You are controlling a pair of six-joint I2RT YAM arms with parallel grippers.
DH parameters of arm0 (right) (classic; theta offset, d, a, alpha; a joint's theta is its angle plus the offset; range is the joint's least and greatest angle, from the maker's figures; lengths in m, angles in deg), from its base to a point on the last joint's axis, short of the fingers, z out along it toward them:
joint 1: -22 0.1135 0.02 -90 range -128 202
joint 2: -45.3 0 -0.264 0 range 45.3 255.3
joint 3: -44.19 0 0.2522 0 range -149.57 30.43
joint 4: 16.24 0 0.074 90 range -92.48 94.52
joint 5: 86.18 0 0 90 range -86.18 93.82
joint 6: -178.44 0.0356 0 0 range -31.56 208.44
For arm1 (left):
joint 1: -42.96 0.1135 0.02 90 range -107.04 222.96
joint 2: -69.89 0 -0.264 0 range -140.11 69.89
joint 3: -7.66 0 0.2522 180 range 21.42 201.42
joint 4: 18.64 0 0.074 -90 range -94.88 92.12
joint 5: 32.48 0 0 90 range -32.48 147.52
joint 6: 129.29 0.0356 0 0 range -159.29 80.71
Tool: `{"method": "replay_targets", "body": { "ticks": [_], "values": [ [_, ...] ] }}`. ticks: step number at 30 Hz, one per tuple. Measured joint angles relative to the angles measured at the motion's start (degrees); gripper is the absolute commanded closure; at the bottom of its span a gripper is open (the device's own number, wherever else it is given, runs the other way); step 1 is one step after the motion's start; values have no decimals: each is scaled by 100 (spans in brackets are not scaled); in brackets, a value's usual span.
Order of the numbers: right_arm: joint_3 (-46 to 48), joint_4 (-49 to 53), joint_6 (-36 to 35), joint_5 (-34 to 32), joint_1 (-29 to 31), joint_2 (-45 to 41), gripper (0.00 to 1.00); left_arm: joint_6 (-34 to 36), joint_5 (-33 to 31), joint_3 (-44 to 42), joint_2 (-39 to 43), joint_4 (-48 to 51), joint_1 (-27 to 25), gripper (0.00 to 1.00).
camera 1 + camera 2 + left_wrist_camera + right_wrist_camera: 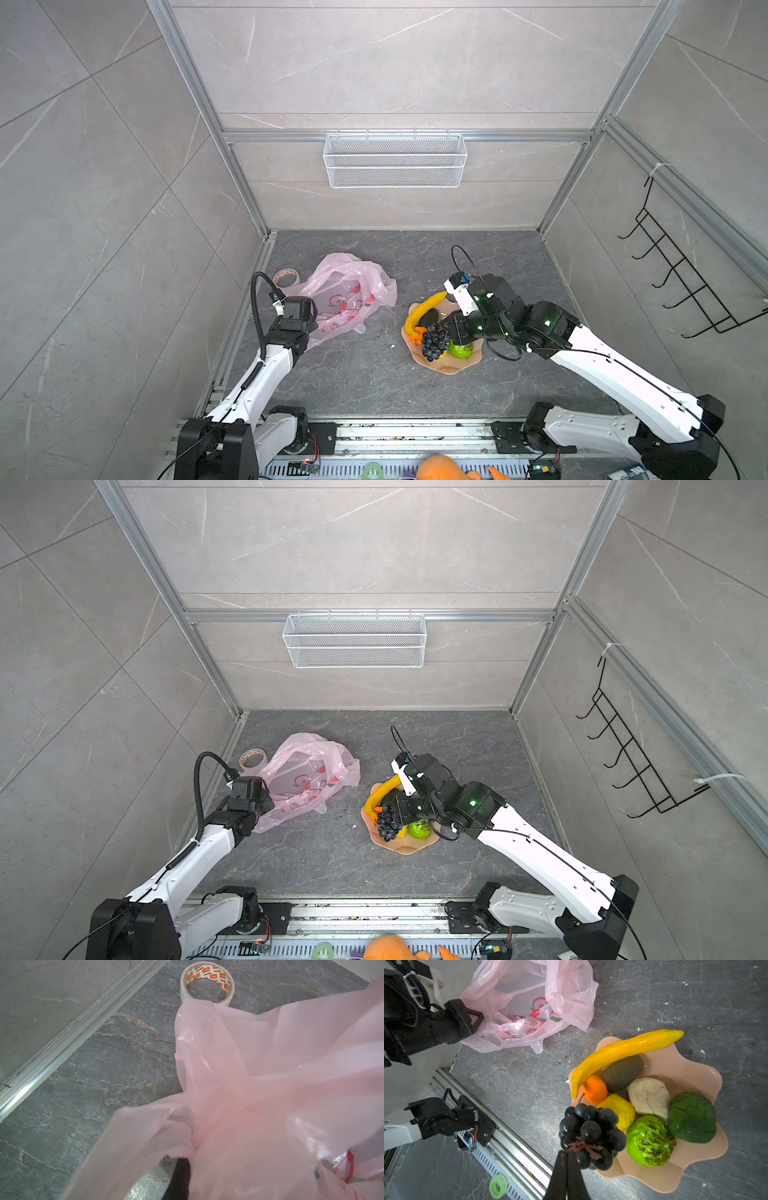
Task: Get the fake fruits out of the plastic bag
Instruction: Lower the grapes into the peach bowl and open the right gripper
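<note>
— How far along was it?

— Nearly done, I'd judge. The thin translucent pink plastic bag lay slack on the left of the grey marbled desk, with no fruit visible through its film. The left pincer was clamped on the bag's near-left edge.

— And the fruits?

— On the peach wavy-edged plate to the right: yellow plastic banana, dark avocado, small orange piece, yellow lemon, cream piece, bumpy bright-green fruit, dark green round fruit.

— Anything left?

— The black grape bunch hung at the plate's near-left rim, its stem apparently pinched in the closed right pincer. Letting it go seemed the last step.
</note>
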Motion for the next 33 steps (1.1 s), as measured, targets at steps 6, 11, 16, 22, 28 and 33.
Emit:
{"method": "replay_targets", "body": {
  "ticks": [6,11,16,22,28,33],
  "values": [
    [48,-98,2,-243,0,354,100,0,0,0,0,2,0,100],
    [39,-192,0,-505,0,758,100,0,0,0,0,2,0,100],
    [-83,-254,-31,-741,-140,1128,100,0,0,0,9,2,0,100],
    [-127,-339,-103,-938,-431,1416,100,2,0,0,11,2,0,100],
    [-127,-411,-184,-986,-776,1427,100,2,11,0,9,0,0,100],
    [-125,-503,-245,-979,-988,1458,100,11,39,0,0,-4,0,100]
  ]
}}
